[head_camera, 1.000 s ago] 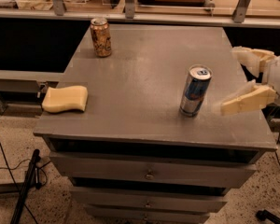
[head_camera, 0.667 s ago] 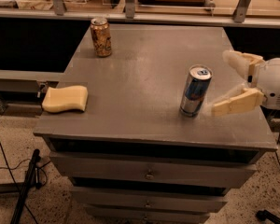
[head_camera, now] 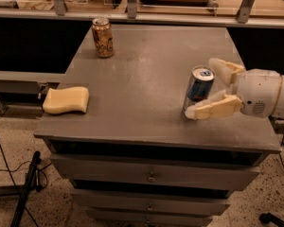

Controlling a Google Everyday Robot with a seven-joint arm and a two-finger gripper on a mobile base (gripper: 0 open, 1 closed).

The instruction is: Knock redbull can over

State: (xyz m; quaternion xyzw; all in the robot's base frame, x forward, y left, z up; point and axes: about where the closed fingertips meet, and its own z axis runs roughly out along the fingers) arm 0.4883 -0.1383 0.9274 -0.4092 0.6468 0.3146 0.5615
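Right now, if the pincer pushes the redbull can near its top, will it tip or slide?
Probably tip: the redbull can is tall and slim on a narrow base. The cabinet top looks smooth, so a low push might only slide it. Once down, it would likely roll. The open pincer reaches from the picture's right, fingers astride the can.

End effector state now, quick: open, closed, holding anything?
End effector: open, at the cabinet top's right side, one finger on each side of the redbull can, not gripping it.
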